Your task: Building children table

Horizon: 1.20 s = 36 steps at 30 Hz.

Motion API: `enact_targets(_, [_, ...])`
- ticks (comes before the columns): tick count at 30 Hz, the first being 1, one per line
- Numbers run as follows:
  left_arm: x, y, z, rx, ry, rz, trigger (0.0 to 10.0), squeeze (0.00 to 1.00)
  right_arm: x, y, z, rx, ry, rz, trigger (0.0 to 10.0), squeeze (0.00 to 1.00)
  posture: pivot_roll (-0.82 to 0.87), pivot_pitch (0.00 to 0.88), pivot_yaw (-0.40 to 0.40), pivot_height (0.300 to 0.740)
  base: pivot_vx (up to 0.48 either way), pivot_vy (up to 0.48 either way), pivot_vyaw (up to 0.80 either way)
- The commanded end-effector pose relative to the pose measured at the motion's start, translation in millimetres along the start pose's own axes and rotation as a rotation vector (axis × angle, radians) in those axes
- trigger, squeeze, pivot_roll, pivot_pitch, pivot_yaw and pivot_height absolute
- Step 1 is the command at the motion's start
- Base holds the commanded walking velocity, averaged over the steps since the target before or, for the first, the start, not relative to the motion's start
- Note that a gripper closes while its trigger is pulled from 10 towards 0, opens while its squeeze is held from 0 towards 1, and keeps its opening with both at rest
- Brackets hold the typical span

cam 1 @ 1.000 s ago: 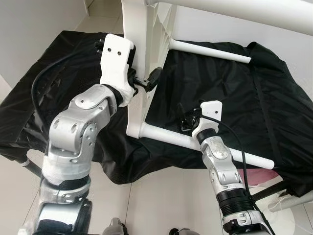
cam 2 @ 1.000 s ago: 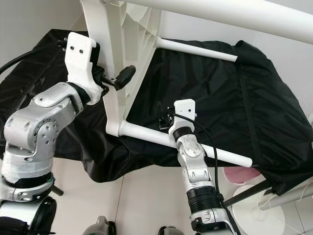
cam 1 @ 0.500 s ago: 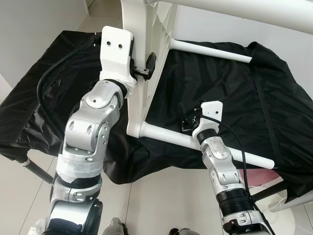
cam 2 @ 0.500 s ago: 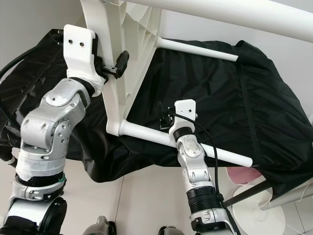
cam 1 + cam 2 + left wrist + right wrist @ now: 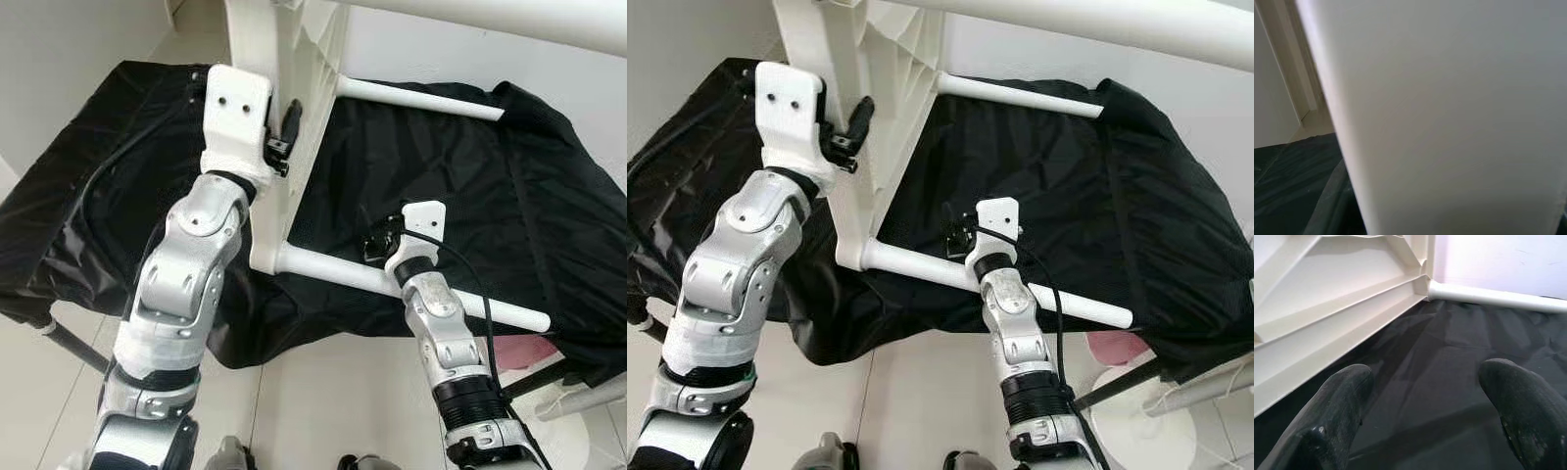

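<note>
The white children's table (image 5: 294, 127) lies on its side on a black sheet (image 5: 441, 176), its ribbed top standing on edge and 2 round legs (image 5: 411, 289) running level toward the sheet's right edge. The tabletop's upper part is cut off. The left gripper (image 5: 284, 137) is closed on the tabletop's edge. The right gripper (image 5: 1425, 416) hangs open over bare sheet, just above the near leg at the front edge.
</note>
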<state>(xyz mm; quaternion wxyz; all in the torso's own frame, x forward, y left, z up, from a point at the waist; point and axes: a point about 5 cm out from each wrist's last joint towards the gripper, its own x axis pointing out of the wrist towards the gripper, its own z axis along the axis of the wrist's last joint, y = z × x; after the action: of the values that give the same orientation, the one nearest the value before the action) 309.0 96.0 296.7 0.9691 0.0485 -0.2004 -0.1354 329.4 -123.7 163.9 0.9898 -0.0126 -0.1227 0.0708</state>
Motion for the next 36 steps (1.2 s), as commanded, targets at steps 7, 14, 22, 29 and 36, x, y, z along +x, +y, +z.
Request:
enact_targets(7, [-10.7,31.9,-8.9,0.124,0.002,0.057,0.0,0.00,3.8,-3.0,-2.1,0.004,0.004,-0.011,10.0,0.00,0.12,0.106,-0.021,0.740,0.000,0.000,0.00])
enact_targets(14, [-29.8,74.4,-13.3,0.233,0.018,0.162,0.0,0.00,5.5,-5.3,-3.5,-0.003,0.010,-0.006,10.0,0.00,0.13,0.109,-0.036,0.740,0.000,0.000,0.00])
enact_targets(22, [-54.6,110.9,-12.1,0.341,0.039,0.264,0.0,0.00,9.2,-5.1,-3.4,-0.011,0.011,0.018,10.0,0.00,0.14,0.111,-0.057,0.740,0.000,0.000,0.00])
enact_targets(29, [-64.1,125.0,-9.2,0.377,0.044,0.301,0.0,0.00,12.2,-2.7,-3.4,-0.011,0.010,0.034,10.0,0.00,0.15,0.112,-0.065,0.740,0.000,0.000,0.00])
enact_targets(36, [-76.4,149.1,-4.0,0.457,0.053,0.356,0.0,0.00,16.2,3.3,-4.0,-0.006,0.012,0.068,10.0,0.00,0.17,0.111,-0.090,0.740,0.000,0.000,0.00])
